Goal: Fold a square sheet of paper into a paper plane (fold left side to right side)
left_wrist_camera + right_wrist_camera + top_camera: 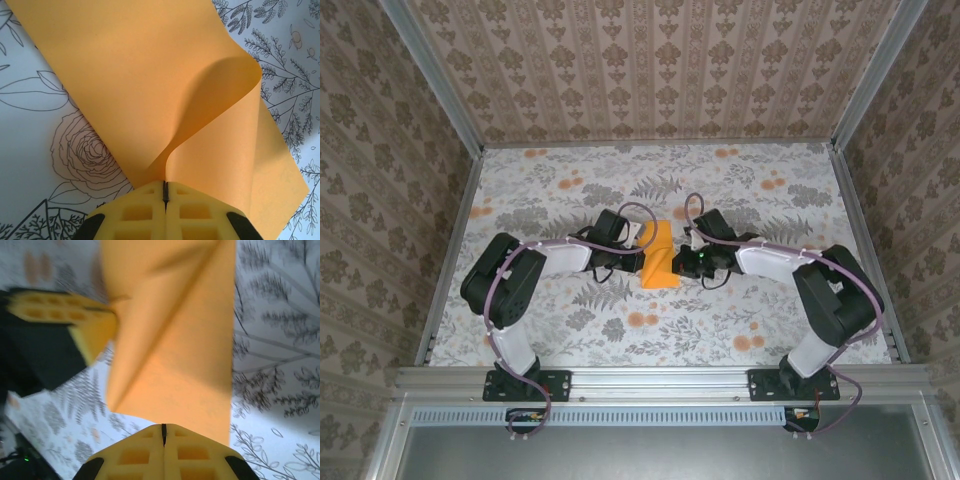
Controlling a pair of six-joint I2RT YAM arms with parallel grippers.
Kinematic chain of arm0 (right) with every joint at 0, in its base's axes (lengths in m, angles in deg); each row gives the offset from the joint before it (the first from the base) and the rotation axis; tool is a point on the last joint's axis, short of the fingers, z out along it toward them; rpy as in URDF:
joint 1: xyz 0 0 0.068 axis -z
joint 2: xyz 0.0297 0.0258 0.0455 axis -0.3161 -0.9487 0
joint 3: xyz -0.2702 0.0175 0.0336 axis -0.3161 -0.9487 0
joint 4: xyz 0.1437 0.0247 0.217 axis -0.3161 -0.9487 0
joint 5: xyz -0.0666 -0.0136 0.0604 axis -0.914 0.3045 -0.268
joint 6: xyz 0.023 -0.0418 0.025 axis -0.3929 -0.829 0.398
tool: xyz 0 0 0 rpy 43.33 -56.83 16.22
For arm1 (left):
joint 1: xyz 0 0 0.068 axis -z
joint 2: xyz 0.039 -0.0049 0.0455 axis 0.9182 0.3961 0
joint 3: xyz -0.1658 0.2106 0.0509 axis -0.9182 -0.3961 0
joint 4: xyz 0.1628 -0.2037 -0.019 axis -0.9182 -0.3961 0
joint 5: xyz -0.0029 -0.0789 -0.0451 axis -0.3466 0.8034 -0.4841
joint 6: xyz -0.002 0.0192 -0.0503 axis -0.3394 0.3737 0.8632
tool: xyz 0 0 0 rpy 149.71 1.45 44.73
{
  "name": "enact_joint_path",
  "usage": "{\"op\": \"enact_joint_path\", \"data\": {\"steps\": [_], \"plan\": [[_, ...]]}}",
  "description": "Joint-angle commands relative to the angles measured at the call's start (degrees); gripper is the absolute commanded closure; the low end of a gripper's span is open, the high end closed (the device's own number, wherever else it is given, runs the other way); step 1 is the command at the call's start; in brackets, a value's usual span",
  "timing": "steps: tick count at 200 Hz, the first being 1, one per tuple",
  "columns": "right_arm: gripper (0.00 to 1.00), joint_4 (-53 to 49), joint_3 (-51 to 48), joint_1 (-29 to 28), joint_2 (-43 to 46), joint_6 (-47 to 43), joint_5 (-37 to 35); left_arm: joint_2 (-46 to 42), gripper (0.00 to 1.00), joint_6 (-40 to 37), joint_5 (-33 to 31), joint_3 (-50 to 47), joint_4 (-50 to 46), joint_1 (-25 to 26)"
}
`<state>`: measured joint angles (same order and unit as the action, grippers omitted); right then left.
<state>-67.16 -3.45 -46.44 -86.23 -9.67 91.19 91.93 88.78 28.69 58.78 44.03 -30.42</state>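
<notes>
- Nearest the left wrist camera, the left gripper [165, 192] has its yellow fingers [137, 212] clenched seam to seam. The square sheet of paper [150, 85] rises straight out of that seam, so the gripper is pinching an edge of the sheet.
- From the pinch the paper bows up and over in a soft, rounded loop, while the rest lies flat on the floral table cover [40, 130]. I judge that the edge is held low and still, close to the table.
- The right gripper [163, 432] is clenched too, with its tips at the sheet's edge. I cannot tell whether it pinches the paper or is only above it. Either way it is raised and moving, not anchoring that side.
- From above, the sheet sits mid-table between the two grippers, which face each other from left and right, close on either side of it.
- The fold looks under way but not finished: the loop shows no pressed crease, and the edges need aligning first. The risk is a skewed lay-down that gives a crooked crease.
</notes>
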Motion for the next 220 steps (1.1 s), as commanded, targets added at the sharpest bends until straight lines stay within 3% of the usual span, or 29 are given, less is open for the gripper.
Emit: {"op": "enact_joint_path", "data": {"steps": [1,50,114,220], "plan": [[0.98,6.49,1.29,0.68,-0.89,3.51,4.03,0.58,1.00,-1.63,-1.11,0.97,-2.96,0.57],[1.00,15.05,6.71,0.26,-10.23,9.73,7.41,-0.16,1.00,-1.75,-1.77,0.32,-3.13,0.93],[1.00,12.41,9.24,-0.66,-15.69,7.68,6.88,-0.25,1.00,-1.82,-2.13,0.29,-3.41,1.10],[1.00,5.81,9.50,-0.68,-16.93,3.27,3.26,0.05,1.00,-2.24,-2.37,0.57,-3.92,1.46]]}}
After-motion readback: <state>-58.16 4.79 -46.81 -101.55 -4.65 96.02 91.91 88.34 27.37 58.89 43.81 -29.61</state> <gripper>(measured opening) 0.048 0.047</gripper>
